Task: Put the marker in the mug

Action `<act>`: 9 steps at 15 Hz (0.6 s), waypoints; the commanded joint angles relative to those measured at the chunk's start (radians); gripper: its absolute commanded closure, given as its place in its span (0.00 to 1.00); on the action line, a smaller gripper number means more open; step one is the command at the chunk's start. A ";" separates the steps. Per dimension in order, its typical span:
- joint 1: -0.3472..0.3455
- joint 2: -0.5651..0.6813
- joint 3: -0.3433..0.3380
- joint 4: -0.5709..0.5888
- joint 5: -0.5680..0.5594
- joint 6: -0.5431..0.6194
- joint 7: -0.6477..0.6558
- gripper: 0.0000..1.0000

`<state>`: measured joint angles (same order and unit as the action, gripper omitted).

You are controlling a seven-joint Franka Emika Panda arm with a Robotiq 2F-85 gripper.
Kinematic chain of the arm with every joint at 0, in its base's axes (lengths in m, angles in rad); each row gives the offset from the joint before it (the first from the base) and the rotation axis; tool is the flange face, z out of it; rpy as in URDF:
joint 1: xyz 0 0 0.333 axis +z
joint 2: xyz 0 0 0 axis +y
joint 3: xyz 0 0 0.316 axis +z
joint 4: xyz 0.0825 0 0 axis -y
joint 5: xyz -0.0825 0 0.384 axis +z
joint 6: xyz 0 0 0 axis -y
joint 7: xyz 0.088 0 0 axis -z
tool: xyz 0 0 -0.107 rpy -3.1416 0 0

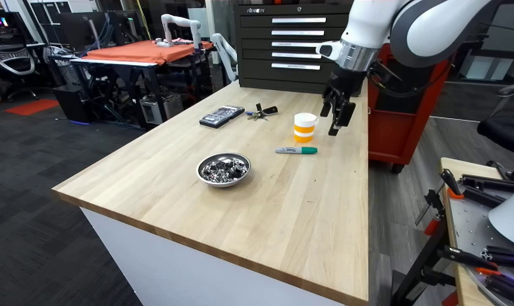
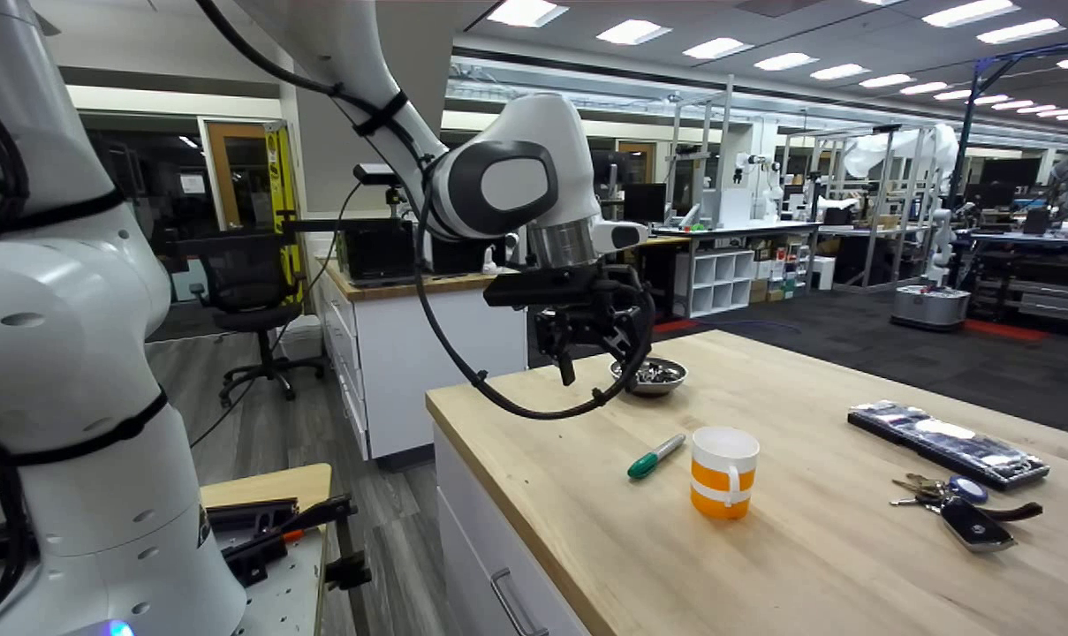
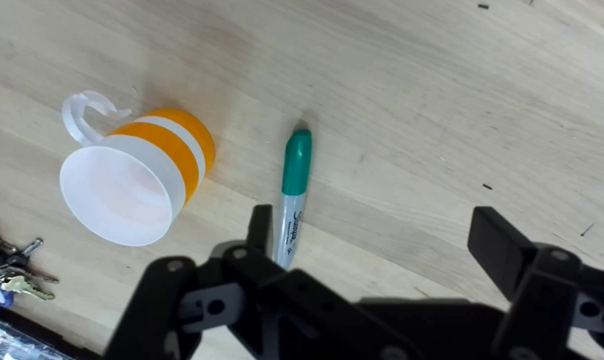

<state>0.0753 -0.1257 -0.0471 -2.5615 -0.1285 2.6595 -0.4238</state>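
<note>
End effector (image 3: 376,237) above the table (image 1: 282,221), fingers (image 3: 499,250) spread wide apart. Marker (image 3: 293,200) lies flat on the table below it, outside the mug (image 3: 154,160): green cap, grey barrel with dark lettering. In the wrist view one finger covers part of the grey end; in both exterior views the marker sits clear of the fingers, lower down. Mug just beside the marker, a gap between them. It stands upright, mouth up, orange and white bands, white handle on the side away from the marker. Further out: keys (image 3: 26,287) with a black fob (image 2: 975,527), near a flat black case (image 1: 222,116) with a shiny top. Metal bowl (image 1: 224,185), well apart from the mug, holds small silver and black bits (image 1: 225,169). Behind, in an exterior view, a dark drawer chest (image 1: 297,50) stands at the table's end; red cabinet (image 1: 390,144) beside the table, partly hidden by the arm (image 1: 367,25). Farther back: orange-covered desk (image 1: 129,53) with a white robot arm (image 1: 180,20) on it.
</note>
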 commanded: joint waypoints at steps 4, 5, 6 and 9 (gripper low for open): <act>-0.024 0.149 0.009 0.154 0.071 -0.038 -0.110 0.00; -0.030 0.165 0.012 0.166 0.077 -0.040 -0.119 0.00; -0.035 0.179 0.016 0.180 0.081 -0.048 -0.120 0.00; -0.053 0.214 0.024 0.201 0.080 -0.057 -0.119 0.00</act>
<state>0.0547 0.0510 -0.0441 -2.4067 -0.0664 2.6482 -0.5143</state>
